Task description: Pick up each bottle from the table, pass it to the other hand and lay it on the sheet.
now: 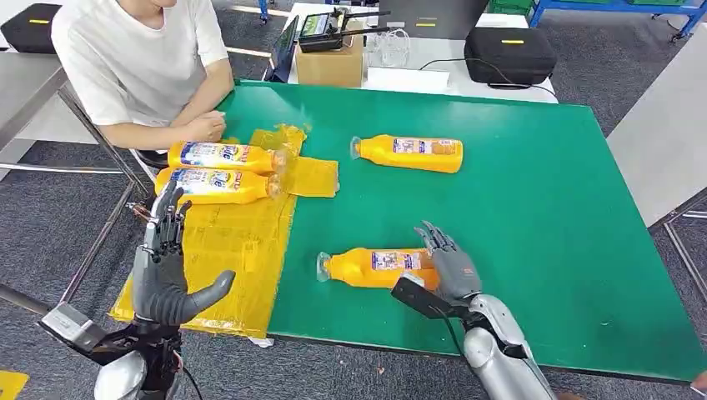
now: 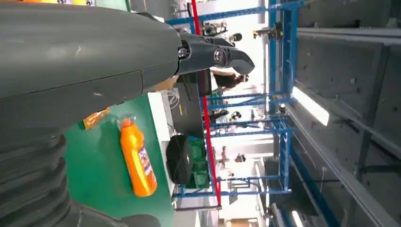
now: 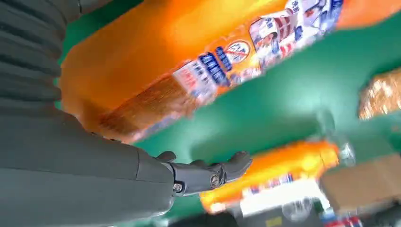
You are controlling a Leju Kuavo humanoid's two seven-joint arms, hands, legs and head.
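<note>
Our right hand (image 1: 446,265) covers the base end of the near orange bottle (image 1: 371,267), so we cannot make out from the head view whether the fingers actually press on it; the right wrist view shows that bottle (image 3: 156,71) blurred and very close, with the thumb standing off it and the fingers (image 3: 222,171) spread, nothing clamped. Our left hand (image 1: 162,267) hides a strip of the yellow sheet (image 1: 238,250) and its wrist is cut off by the lower frame edge; it is raised upright, fingers apart, thumb out to the side, holding nothing. Two orange bottles already lie side by side on the sheet's far end, the nearer one (image 1: 213,185) just beyond our left fingertips and the farther one (image 1: 223,155) close to the forearm of a seated person (image 1: 142,62), whose head is out of frame. A fourth bottle (image 1: 410,153) lies on its side on the green table (image 1: 542,217), well apart from both hands, with open green all round it and to the right. The sheet's near edge reaches the table's front edge, and the near bottle lies near that same front edge.
</note>
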